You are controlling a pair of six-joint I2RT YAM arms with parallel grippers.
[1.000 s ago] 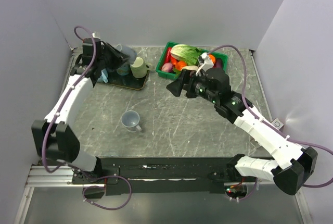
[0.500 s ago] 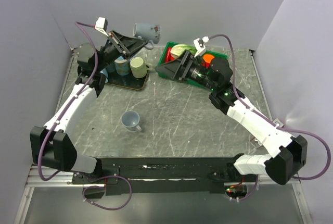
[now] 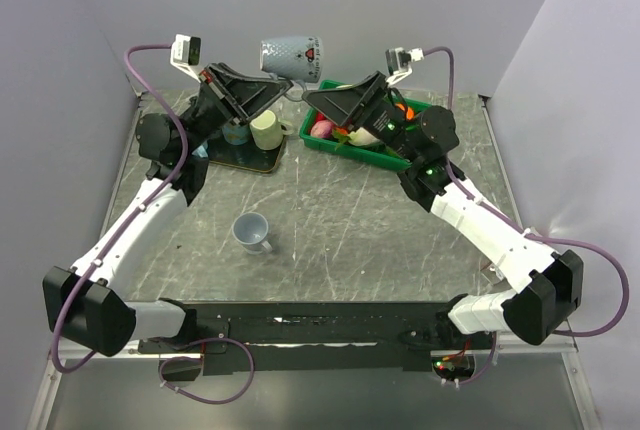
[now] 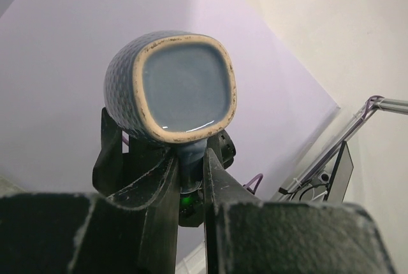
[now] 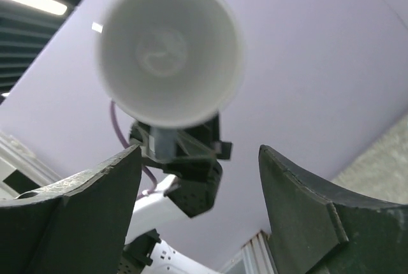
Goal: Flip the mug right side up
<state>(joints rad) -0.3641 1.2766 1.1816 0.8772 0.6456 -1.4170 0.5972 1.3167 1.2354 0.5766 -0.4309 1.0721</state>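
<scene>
The mug, blue-grey with a dimpled wall, hangs in the air over the far edge of the bench, between the dark tray at the far-left corner and the green bin of vegetables. It lies on its side with its long axis level. Its white mouth points toward the right arm and its glazed base toward the left arm. The handle points down, and the left tool is pinched narrowly on it. The right tool stands wide and holds nothing, facing the mouth from just beside the mug. A cream mug stands on the tray. A small grey cup stands mouth up near the bench's middle.
</scene>
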